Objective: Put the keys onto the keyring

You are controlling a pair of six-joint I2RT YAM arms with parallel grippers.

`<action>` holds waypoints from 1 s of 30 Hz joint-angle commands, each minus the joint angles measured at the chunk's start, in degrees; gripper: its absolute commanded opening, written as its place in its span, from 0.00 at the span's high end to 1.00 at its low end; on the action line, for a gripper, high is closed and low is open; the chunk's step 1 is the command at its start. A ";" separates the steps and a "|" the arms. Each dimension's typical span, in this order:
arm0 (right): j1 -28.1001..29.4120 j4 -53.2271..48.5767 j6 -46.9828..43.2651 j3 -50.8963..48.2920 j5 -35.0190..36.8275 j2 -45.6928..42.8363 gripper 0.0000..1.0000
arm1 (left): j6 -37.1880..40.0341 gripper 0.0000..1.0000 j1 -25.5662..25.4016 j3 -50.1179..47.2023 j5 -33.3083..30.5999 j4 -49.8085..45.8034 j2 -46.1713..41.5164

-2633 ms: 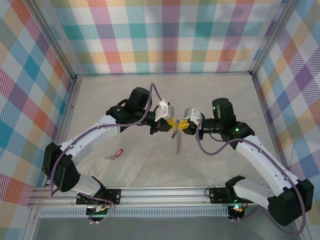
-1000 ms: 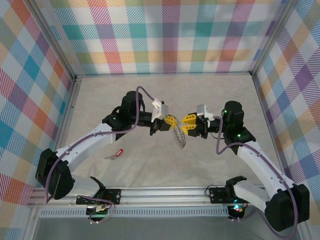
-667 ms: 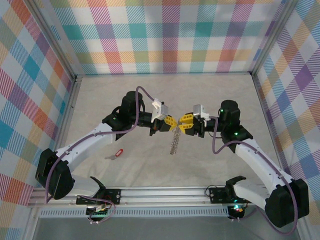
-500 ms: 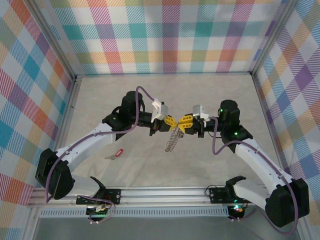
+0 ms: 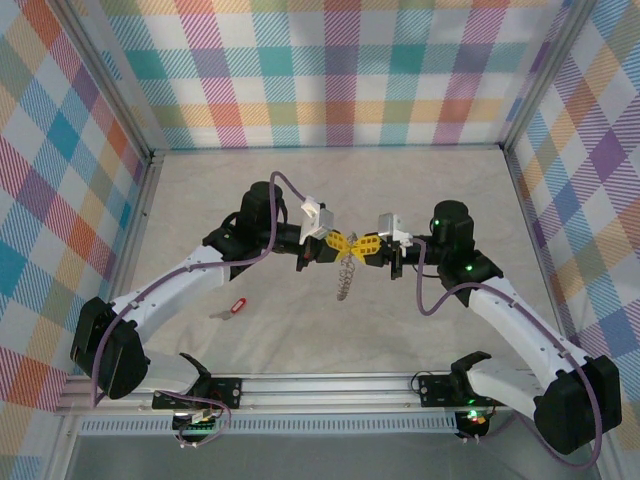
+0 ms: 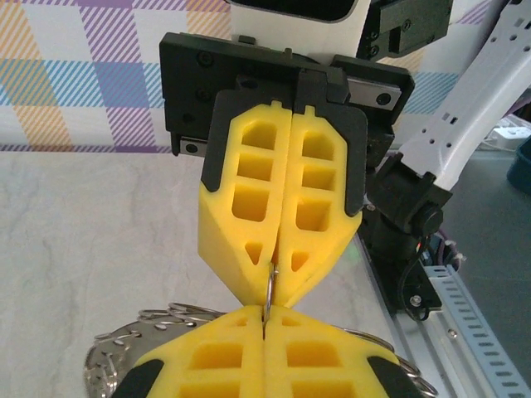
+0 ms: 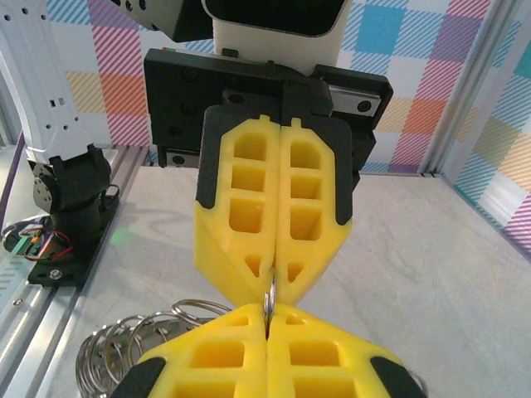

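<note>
Above the table's middle, my left gripper [image 5: 338, 243] and my right gripper [image 5: 368, 246] meet tip to tip. Both are shut on one thin metal loop [image 6: 270, 290] of the keyring. The silvery, jagged keyring [image 5: 346, 278] dangles below them. In the left wrist view its flat body [image 6: 108, 369] shows beneath my left gripper [image 6: 265, 322], with the right gripper [image 6: 274, 267] opposite. In the right wrist view its wire loops [image 7: 124, 344] hang beside my right gripper [image 7: 267, 319], facing the left gripper [image 7: 271, 269]. The red-tagged key [image 5: 237, 306] lies on the table at the left. The black-tagged key is out of view.
The pale table [image 5: 450, 190] is enclosed by plaid walls [image 5: 330, 70]. A metal rail [image 5: 330, 385] with both arm bases runs along the near edge.
My right gripper has moved left until it meets the left gripper and has shut on the loop. The hanging keyring has swung a little to the left.
</note>
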 commanded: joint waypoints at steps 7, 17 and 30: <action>1.58 2.07 -0.31 0.44 -1.81 -1.01 1.00 | 10.10 0.76 -1.54 3.31 -1.91 -8.65 -1.22; 1.55 3.54 1.33 -0.24 -0.82 -1.06 0.91 | 10.38 1.00 -1.55 4.75 -0.31 -11.12 -0.45; 0.36 -4.18 -2.50 1.34 -0.85 -0.66 0.52 | 14.73 1.00 7.33 7.95 -9.16 -25.92 -5.05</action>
